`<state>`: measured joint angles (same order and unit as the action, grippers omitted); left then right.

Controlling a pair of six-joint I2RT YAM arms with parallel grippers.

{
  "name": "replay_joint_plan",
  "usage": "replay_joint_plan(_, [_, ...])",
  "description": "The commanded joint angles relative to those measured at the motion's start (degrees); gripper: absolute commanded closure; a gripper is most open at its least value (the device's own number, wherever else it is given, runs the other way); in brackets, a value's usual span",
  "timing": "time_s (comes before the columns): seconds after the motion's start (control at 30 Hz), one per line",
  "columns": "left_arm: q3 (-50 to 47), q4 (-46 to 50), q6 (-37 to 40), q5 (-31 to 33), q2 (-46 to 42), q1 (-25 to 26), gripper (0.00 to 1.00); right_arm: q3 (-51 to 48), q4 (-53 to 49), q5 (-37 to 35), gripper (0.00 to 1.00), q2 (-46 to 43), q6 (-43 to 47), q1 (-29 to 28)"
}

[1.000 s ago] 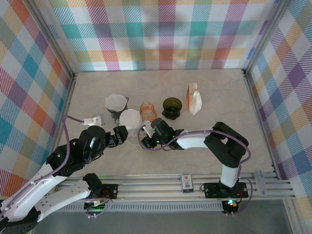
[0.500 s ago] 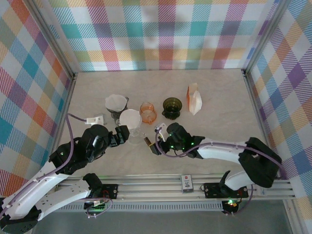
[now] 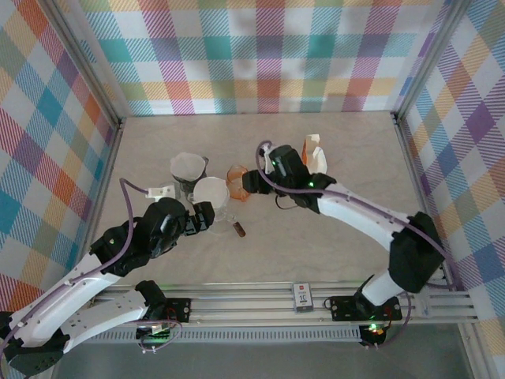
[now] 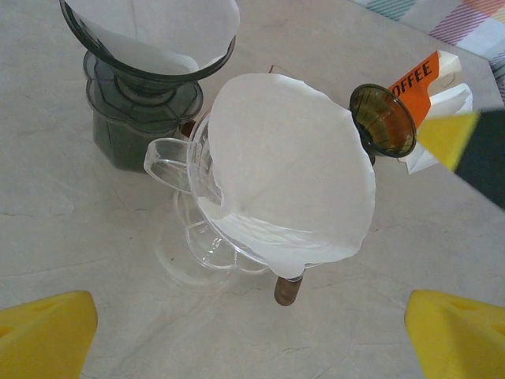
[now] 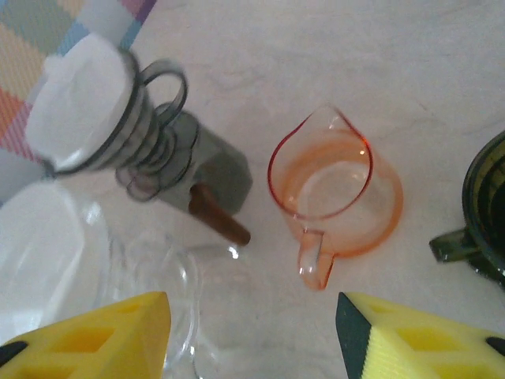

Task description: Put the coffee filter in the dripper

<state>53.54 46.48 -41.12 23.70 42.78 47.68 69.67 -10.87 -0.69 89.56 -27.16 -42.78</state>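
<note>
Right now the coffee filter (image 4: 288,174) sits opened out inside the clear dripper (image 4: 170,154). Its white edge stands above the glass rim and laps over it on the right. That dripper stands on a clear glass server, left of the middle.

My left claw (image 3: 203,217) hangs just near and left of the clear dripper. It is released, its yellow fingertips (image 4: 43,332) spread wide, with nothing between them.

Just far and left of the clear dripper stands a dark dripper (image 3: 188,168) that has a white filter of its own. I cannot tell whether the two drippers touch.

To the right of the clear dripper is an orange pitcher (image 5: 335,189), upright, its handle pointing toward the near side. My right claw (image 3: 249,183) hovers over it, released too, the fingers apart and grasping nothing.

Farther right comes a green dripper (image 4: 383,118), and beyond it a filter pack (image 3: 317,156) with an orange label.

A small brown handle sticks out from the clear server near and right of the clear dripper, apart from both claws.
</note>
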Motion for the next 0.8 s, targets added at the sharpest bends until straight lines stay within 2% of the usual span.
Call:
replay_joint_plan(0.0, [1.29,0.43,-0.51,1.64,-0.83,-0.72,0.00,5.91,-6.74,-1.85,0.41,6.90,-2.51,0.83])
replay_joint_plan(0.13, [0.63,0.45,-0.88,1.40,-1.95,-0.73,0.00,16.23,-11.90,-2.48,0.45,16.47,-0.04,2.07])
replay_joint_plan(0.3, [-0.24,1.05,-1.90,1.48,-3.51,-0.70,0.00,23.67,-14.64,-3.09,0.51,25.04,0.75,3.69])
replay_joint_plan(0.53, [-1.08,1.16,-2.39,2.02,-5.00,-0.75,0.00,27.49,-15.32,-2.81,0.58,30.02,0.28,4.07])
replay_joint_plan(0.77, [-1.16,1.16,-2.41,2.25,-5.00,-0.75,0.00,28.86,-16.74,-3.45,0.75,31.84,0.79,4.03])
